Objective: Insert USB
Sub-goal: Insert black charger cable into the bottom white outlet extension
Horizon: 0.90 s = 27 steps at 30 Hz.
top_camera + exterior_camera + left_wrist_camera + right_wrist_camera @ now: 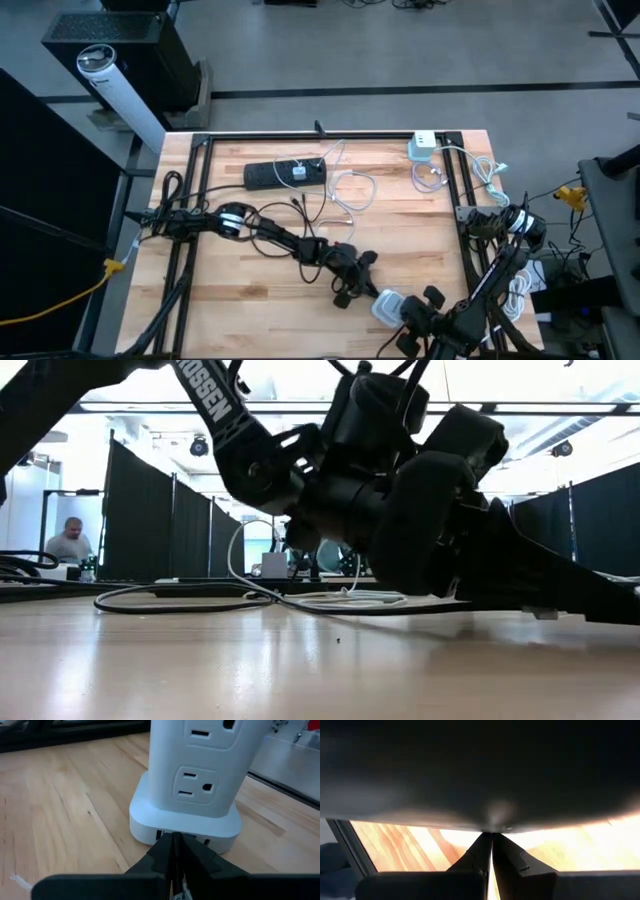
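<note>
A white power tower (200, 780) with outlets on its sides stands on its wider base (145, 820) near the table's front edge, and also shows in the high view (388, 306). A row of USB slots (161, 834) runs along the base's near face. My left gripper (173, 838) is shut and lies low over the table, with its tips at those slots. A thin pale USB plug (179, 892) shows between its fingers. My right gripper (491, 836) is shut and stands at the tower's right side (412, 310). My left gripper pinches the thin USB plug (179, 892) between its two fingers, coming nearly level from the table's left. The fingertips hide the plug's front end where it meets the base's slots, so I cannot tell whether it is in a slot. My right gripper's shut fingertips (485, 842) meet a broad shadowed surface (495, 815), slanting down from the right. The high view puts it against the tower, but which part does not show.
A black power strip (285, 173) lies at the far middle, with a white charger (423, 148) and loose white cables (350, 190) to its right. Black cables (270, 225) trail along my left arm. Metal rails (465, 200) cross the table. Bare wood (240, 300) lies at the front left.
</note>
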Tool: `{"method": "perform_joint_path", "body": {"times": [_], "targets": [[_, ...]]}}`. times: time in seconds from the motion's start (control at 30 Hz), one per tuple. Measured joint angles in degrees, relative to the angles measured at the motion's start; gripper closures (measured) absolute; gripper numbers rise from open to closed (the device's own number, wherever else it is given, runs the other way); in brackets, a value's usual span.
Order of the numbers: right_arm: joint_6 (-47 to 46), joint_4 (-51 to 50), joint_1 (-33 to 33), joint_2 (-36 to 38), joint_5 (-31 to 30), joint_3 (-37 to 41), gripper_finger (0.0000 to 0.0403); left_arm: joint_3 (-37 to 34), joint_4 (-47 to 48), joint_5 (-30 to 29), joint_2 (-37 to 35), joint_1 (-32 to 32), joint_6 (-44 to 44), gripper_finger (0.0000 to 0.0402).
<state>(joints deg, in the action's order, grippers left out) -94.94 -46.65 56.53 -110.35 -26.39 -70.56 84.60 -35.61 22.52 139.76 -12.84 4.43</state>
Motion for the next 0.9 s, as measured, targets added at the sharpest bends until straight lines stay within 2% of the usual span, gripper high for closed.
{"method": "perform_joint_path", "body": {"times": [0.1, 0.3, 0.6, 0.77, 0.9], "targets": [[-0.44, -3.40, -0.23, 0.24, 1.52, -2.20, 0.0403, 0.08, 2.61, -0.03, -0.79, 0.11, 0.61, 0.0378], [0.31, -13.15, -0.52, 2.05, 3.40, -8.10, 0.0403, 0.12, 3.28, 0.83, -0.95, 0.59, 0.75, 0.0348], [2.29, -21.76, -0.39, 4.90, 6.00, -17.47, 0.0403, 0.17, 6.26, 0.82, -1.84, 0.94, 1.99, 0.0352], [1.08, -25.65, -1.74, 11.06, 9.43, -19.24, 0.0403, 1.94, 14.96, 0.38, -5.43, 1.50, 3.37, 0.0352], [0.94, -31.08, -5.02, 19.46, 6.72, -19.37, 0.0403, 3.63, 23.26, -0.96, -9.91, 2.56, 5.84, 0.0353]]}}
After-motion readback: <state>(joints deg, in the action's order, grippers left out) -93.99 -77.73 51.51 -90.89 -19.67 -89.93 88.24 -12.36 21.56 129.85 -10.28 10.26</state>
